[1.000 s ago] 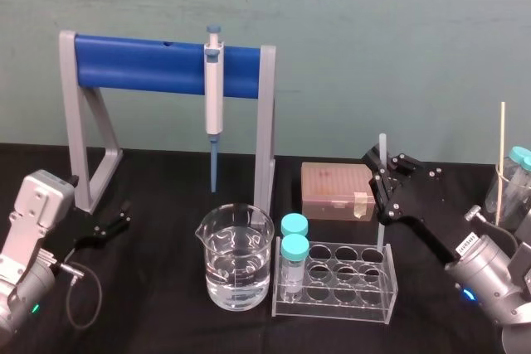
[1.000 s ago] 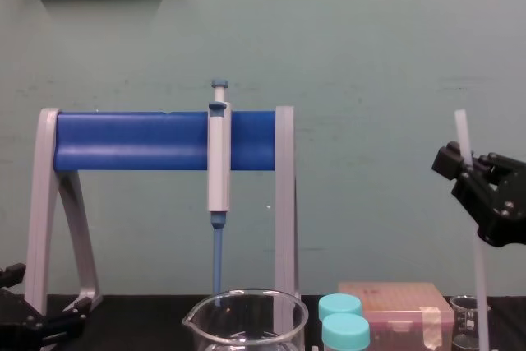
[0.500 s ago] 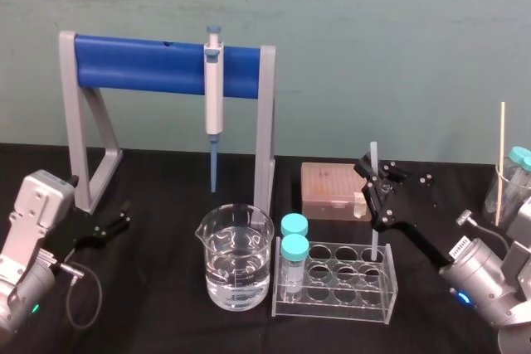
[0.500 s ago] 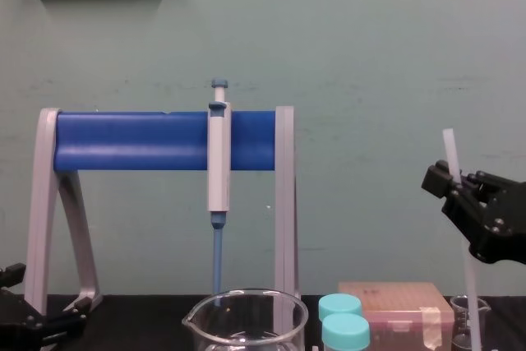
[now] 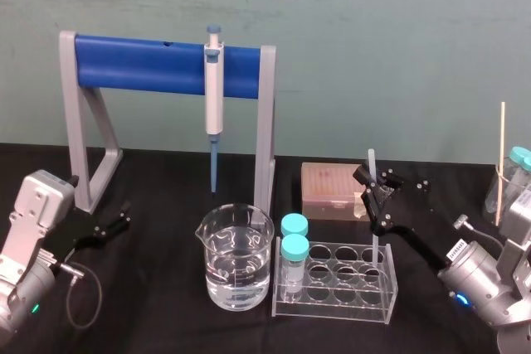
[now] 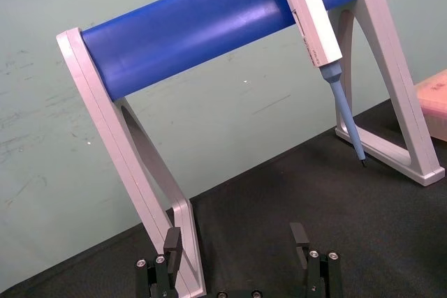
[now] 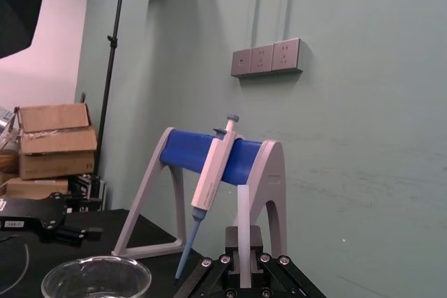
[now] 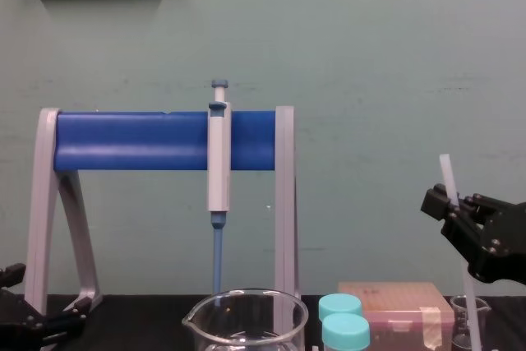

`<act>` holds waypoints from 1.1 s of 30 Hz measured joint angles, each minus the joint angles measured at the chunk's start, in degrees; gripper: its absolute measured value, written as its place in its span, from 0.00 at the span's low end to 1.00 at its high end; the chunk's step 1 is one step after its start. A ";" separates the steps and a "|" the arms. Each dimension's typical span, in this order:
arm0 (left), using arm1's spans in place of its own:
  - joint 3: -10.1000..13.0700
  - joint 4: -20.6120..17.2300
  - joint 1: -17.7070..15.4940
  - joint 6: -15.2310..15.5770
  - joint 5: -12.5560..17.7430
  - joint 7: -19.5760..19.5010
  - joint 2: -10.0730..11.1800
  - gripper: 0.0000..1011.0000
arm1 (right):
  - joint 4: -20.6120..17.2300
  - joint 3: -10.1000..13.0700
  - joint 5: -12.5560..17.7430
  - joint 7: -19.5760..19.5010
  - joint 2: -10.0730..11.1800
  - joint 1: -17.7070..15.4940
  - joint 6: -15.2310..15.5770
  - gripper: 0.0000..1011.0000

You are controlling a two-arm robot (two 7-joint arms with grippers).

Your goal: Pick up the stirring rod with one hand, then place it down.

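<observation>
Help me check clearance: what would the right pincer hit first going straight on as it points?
Probably the pipette stand, its grey leg, dead ahead in the right wrist view. The right pincer, shut on the stirring rod, seems higher than the pink box; depth is unclear.

A grey-legged stand with a blue crossbar (image 5: pixel 158 65) takes the upper left of the head view, set on the black worktop (image 5: pixel 166 321). A grey pipette with a blue tip (image 5: pixel 214 101) hangs upright from the bar. Lower centre sits a glass beaker (image 5: pixel 236 267) part-filled with clear liquid. Just right of it, a clear tube rack (image 5: pixel 340 303) holds two teal-capped tubes (image 5: pixel 294 254) at its left end. Behind the rack lies a pinkish box (image 5: pixel 332 191).
</observation>
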 joint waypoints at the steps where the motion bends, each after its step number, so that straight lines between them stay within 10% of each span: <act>1: 0.00 0.00 0.00 0.00 0.00 0.00 0.00 0.99 | 0.39 -0.09 0.07 0.25 -0.01 0.17 -0.20 0.07; 33: 0.00 0.00 0.00 0.00 0.00 0.00 0.00 0.99 | 5.21 -1.73 -0.35 2.08 0.04 2.46 -0.40 0.07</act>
